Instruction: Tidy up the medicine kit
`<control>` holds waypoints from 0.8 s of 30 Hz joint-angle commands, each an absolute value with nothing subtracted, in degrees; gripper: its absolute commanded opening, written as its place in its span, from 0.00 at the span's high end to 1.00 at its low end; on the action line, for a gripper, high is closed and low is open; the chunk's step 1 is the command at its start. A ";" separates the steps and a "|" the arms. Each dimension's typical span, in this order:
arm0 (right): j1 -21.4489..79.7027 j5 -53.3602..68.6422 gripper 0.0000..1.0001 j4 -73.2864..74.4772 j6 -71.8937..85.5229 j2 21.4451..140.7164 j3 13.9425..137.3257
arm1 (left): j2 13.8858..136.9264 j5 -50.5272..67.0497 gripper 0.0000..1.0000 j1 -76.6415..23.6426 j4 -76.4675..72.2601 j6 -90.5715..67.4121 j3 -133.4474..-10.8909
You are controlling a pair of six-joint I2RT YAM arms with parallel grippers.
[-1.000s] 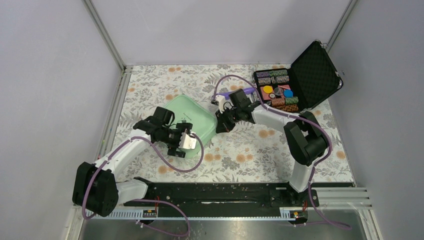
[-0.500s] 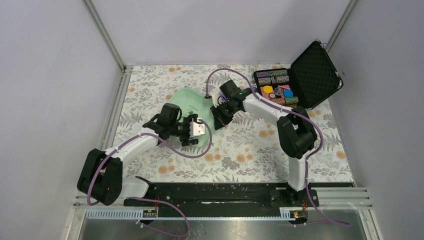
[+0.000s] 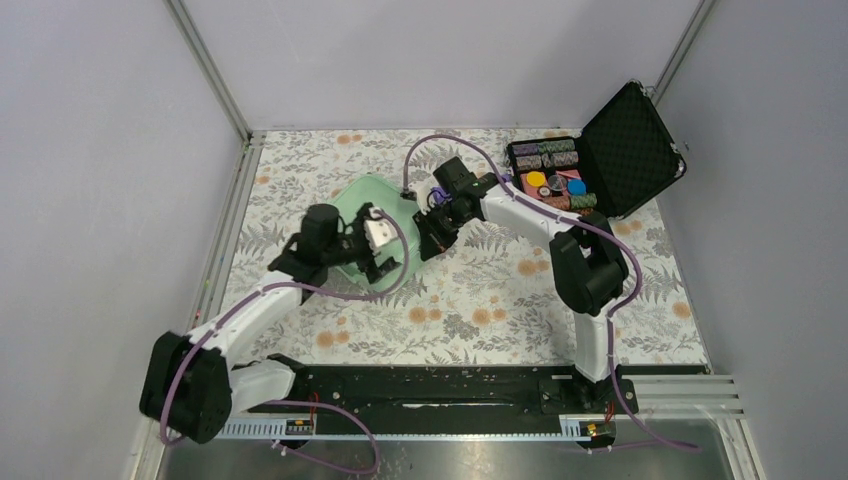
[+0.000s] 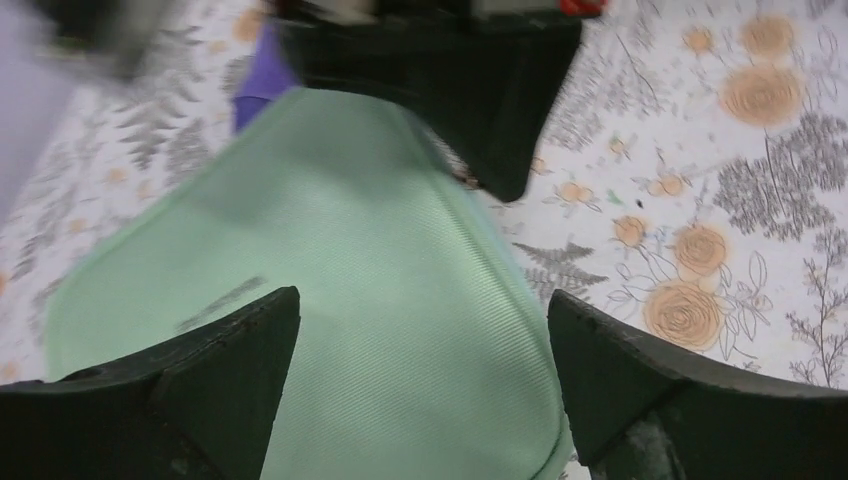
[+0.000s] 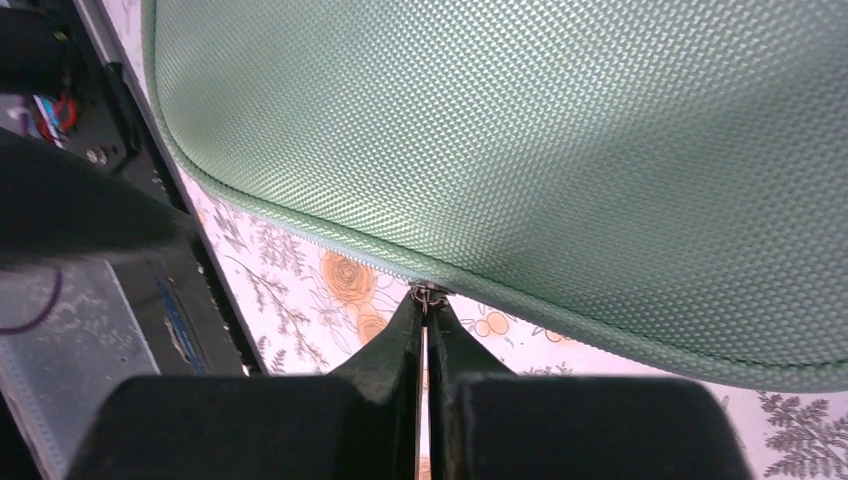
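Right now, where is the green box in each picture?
Top external: medicine kit mid-table, between both arms.
Left wrist: fills the lower left, under the open left hand.
Right wrist: fills the top.
Shared landmark: the right hand pinching its zipper pull at the edge.

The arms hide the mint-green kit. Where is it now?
Top view: the medicine kit lies left of centre, under the open left gripper, the right gripper pinching its zipper pull.

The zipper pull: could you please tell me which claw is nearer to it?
Right. The right claw is shut on the zipper pull at the medicine kit's edge; the left claw hovers open above the kit.
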State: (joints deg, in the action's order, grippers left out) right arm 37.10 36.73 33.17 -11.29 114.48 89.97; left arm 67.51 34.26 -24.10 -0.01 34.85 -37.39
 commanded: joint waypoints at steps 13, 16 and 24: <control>36.03 33.73 1.00 36.30 -23.93 115.96 95.29 | 94.66 21.01 0.04 -0.16 0.70 -12.94 -65.23; 35.99 32.72 1.00 36.57 -26.17 116.60 95.97 | 99.67 25.37 0.07 2.16 3.00 -15.53 -68.33; 36.08 31.28 1.00 36.34 -27.11 121.81 102.49 | 90.10 39.79 0.14 3.92 -0.76 -20.39 -56.09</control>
